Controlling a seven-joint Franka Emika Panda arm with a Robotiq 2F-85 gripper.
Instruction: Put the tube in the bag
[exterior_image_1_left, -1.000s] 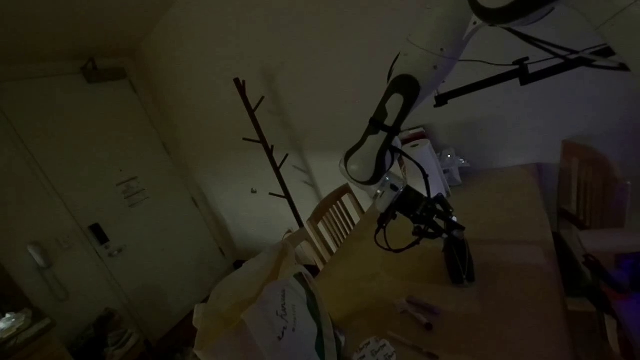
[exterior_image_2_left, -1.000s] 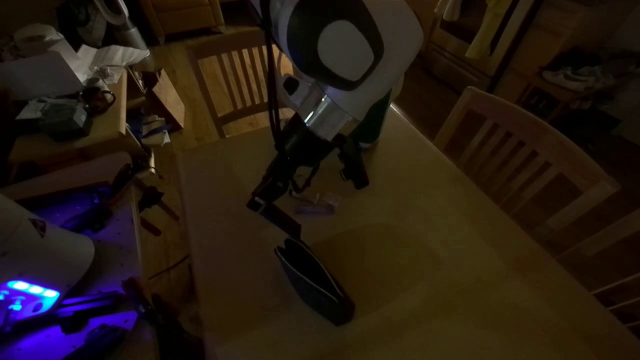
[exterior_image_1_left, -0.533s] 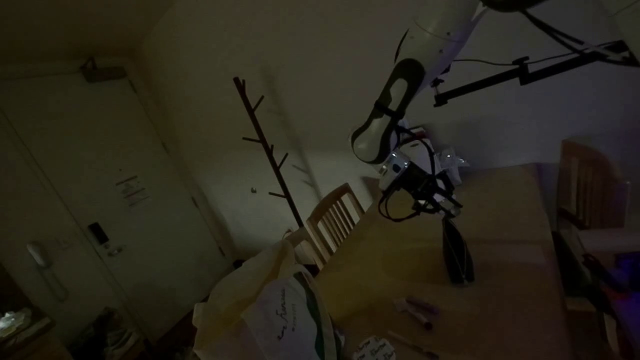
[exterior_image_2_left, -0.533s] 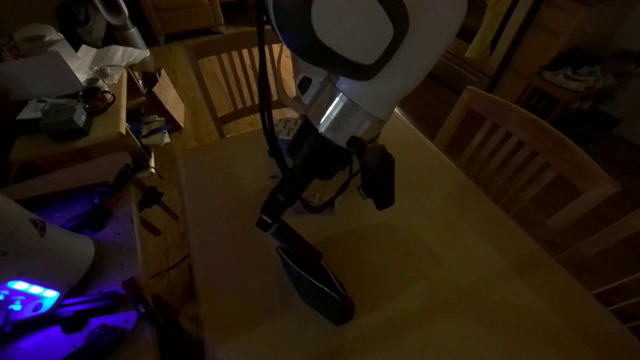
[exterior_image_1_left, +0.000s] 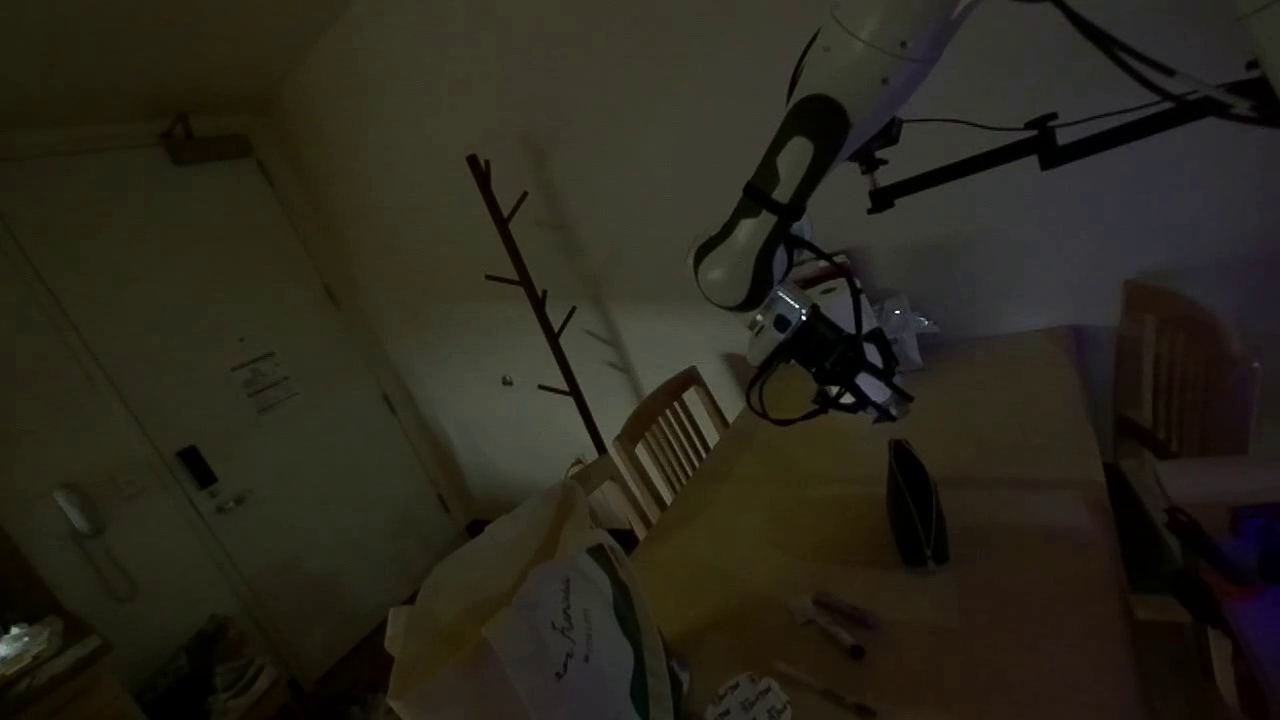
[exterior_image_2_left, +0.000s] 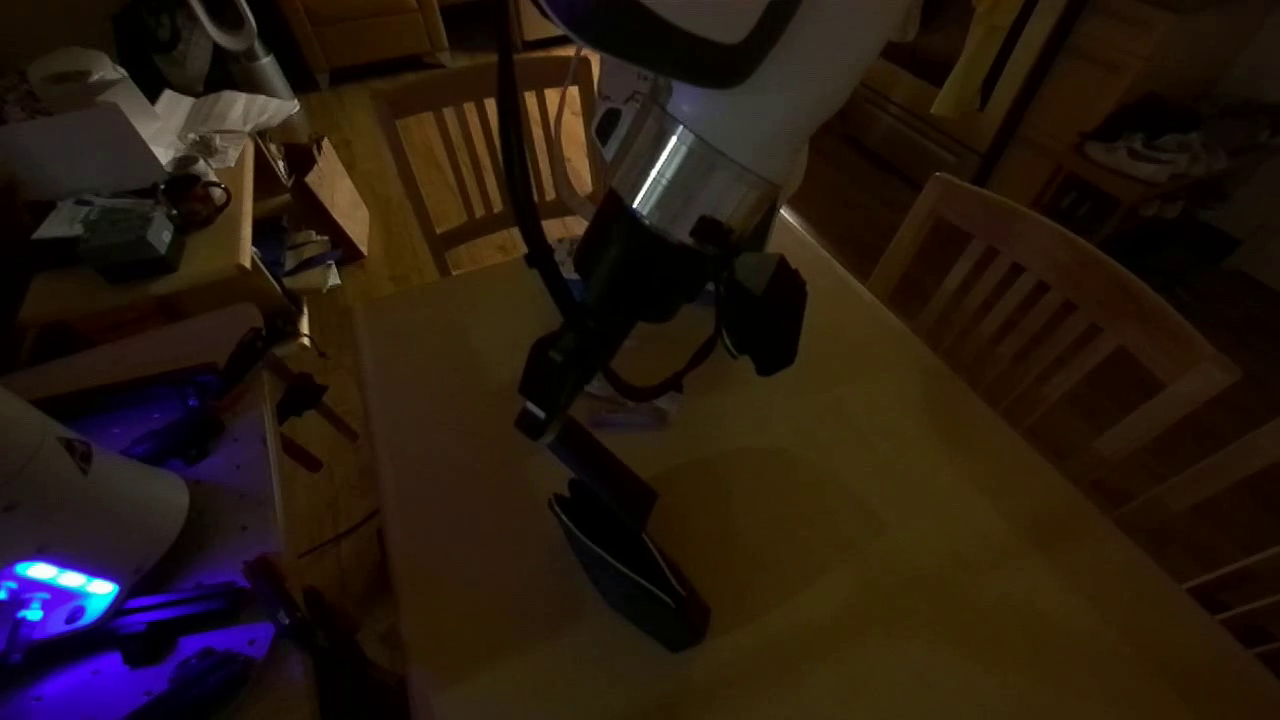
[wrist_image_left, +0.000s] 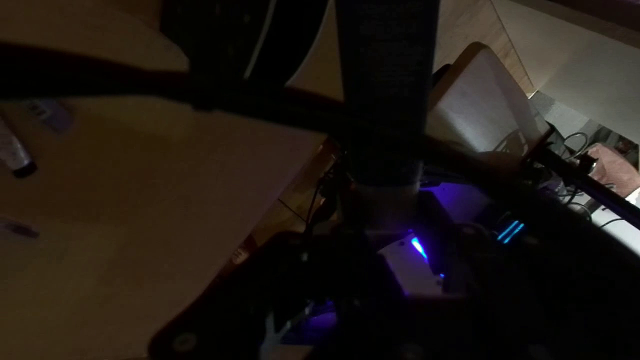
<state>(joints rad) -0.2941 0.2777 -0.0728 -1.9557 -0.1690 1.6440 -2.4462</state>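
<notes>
The tube (exterior_image_2_left: 605, 470) is long and dark, with a paler cap end. It also shows in the wrist view (wrist_image_left: 387, 90). My gripper (exterior_image_2_left: 533, 420) is shut on its cap end and holds it tilted in the air. The bag (exterior_image_2_left: 630, 580) is a dark zip pouch standing on the table with its zipper open. In an exterior view the tube's free end overlaps the bag's opening. In an exterior view my gripper (exterior_image_1_left: 888, 405) is above and apart from the bag (exterior_image_1_left: 915, 505). The bag also shows in the wrist view (wrist_image_left: 215, 35), beside the tube.
Small tubes or pens (exterior_image_1_left: 840, 630) lie on the table (exterior_image_1_left: 1020, 600), with a thin pen-like item (exterior_image_1_left: 825, 690) near them. A round patterned item (exterior_image_1_left: 750, 697) and a large paper bag (exterior_image_1_left: 590, 640) are at the table's end. Wooden chairs (exterior_image_2_left: 1060, 310) stand along its sides.
My gripper with the tube rose a little and moved a little sideways. The tube's free end now overlaps the bag's opening in view. The bag has not moved.
</notes>
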